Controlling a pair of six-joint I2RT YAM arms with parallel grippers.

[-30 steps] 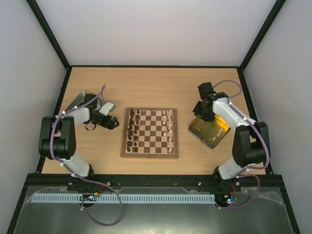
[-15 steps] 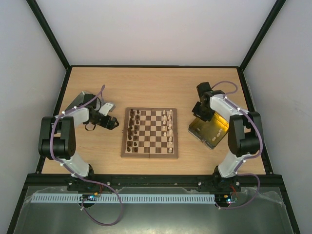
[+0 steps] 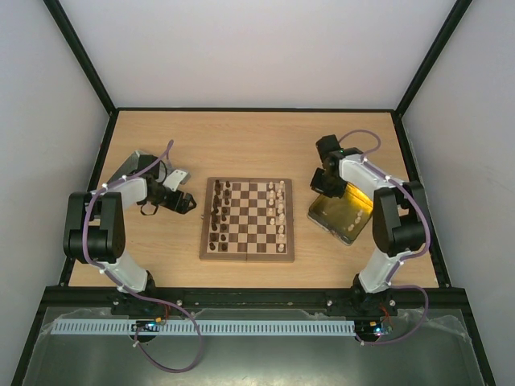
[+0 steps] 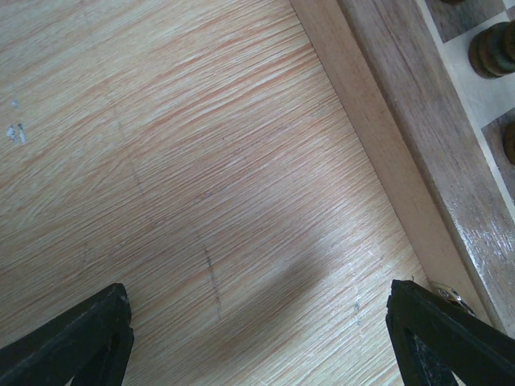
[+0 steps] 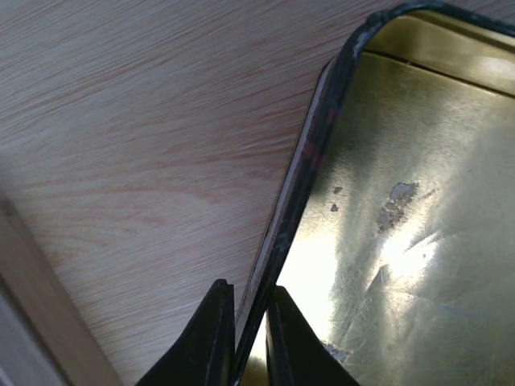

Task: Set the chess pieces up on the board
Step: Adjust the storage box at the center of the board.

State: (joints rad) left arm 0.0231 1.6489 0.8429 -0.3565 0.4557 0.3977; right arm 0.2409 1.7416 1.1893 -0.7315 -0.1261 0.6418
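Since one second earlier, the right arm's elbow has swung toward the centre of the overhead frame, and the right gripper has narrowed its jaws. The right wrist view alone shows the result. Two black fingers at the bottom edge stand almost together, pinching the dark rim of the shiny gold square tin tray. The tray's scuffed, reflective floor fills the right of that frame, and the light wooden tabletop fills the upper left.

From overhead this grip is hidden beneath the wrist. There the tray lies at centre right, apart from the board, with a few pale specks inside it that are too small to identify.

The left gripper is spread wide and holds nothing. Its fingertips sit in the lower corners of the left wrist view, above bare tabletop. Just beside it, at the upper right, runs the brown border of the square wooden chessboard.

Overhead, the chessboard sits at frame centre. The dark brown pieces stand along its left columns and the cream pieces along its right columns.
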